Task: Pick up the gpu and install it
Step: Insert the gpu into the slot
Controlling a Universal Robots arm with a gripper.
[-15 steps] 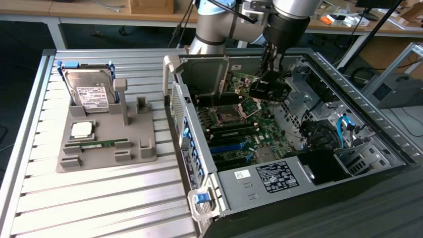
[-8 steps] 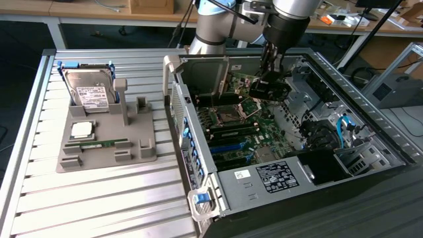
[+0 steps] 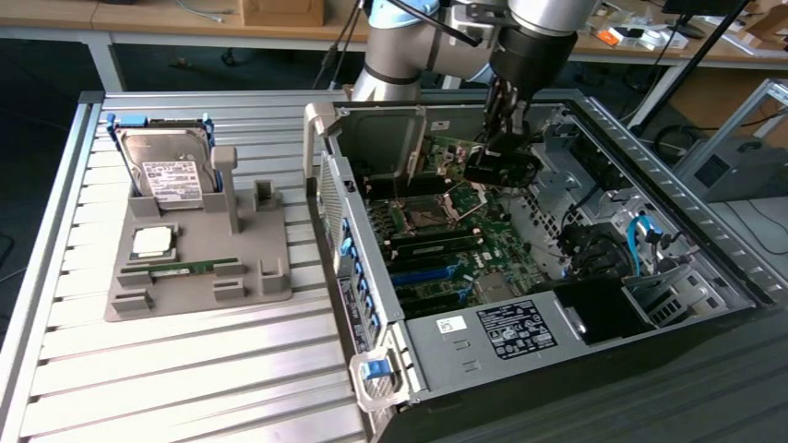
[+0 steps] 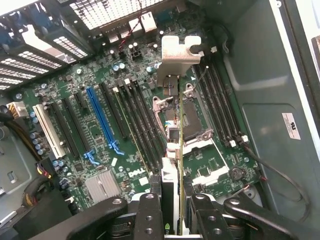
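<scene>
My gripper is shut on the gpu, a thin card seen edge-on between the two black fingers. Its silver metal end bracket points away from the wrist. The card hangs above the green motherboard, over the CPU socket and apart from the board. The blue expansion slot and white slot lie off to one side with nothing in them. In the exterior view the gripper sits inside the open computer case, near its far end.
A grey holder on the slatted table at the exterior view's left carries a silver hard drive, a square chip and a green RAM stick. Case walls, cables and drive bays surround the gripper.
</scene>
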